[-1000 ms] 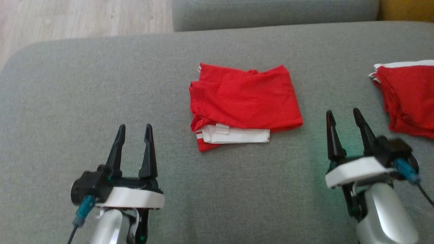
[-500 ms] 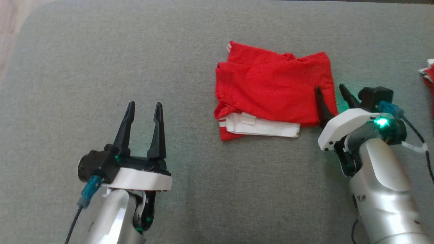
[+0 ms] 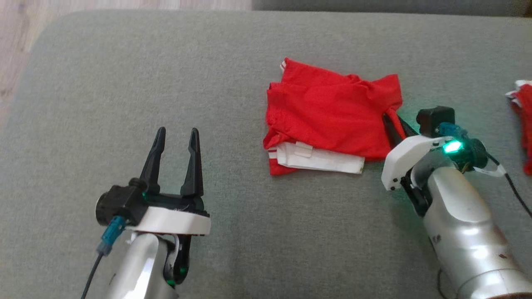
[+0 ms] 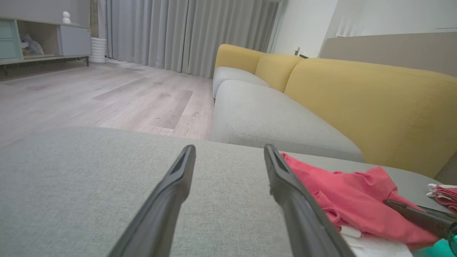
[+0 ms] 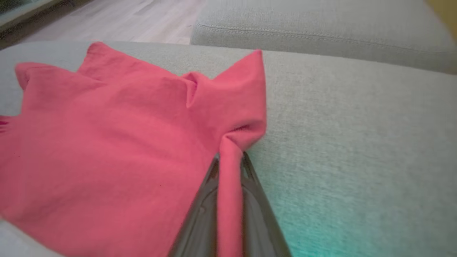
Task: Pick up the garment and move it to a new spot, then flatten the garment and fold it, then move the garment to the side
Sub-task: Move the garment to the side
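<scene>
Pinching the right-hand edge of the folded red garment [image 3: 328, 116], my right gripper [image 3: 392, 120] has its two dark fingers drawn almost together, with a ridge of red cloth gathered between them. In the right wrist view the gripper [image 5: 230, 157] shows this closely: a narrow fold of the garment [image 5: 107, 135] stands up at the fingertips and runs down between the fingers toward the camera, and the cloth around it is puckered into a small peak. A green light [image 3: 452, 146] glows on that wrist and tints the fabric below it.

The garment lies on a grey cushion [image 3: 124, 83], a little right of centre in the head view. A white band [image 3: 320, 160] shows along its near edge, under the red top layer.

My left gripper [image 3: 177, 133] is spread wide and holds nothing. It sits over bare cushion, well apart from the garment, on its left. In the left wrist view its fingers [image 4: 178, 185] frame grey fabric, with the garment [image 4: 342, 192] beside the right finger.

Another red cloth [image 3: 524, 120] lies at the far right edge, apart from the garment.
</scene>
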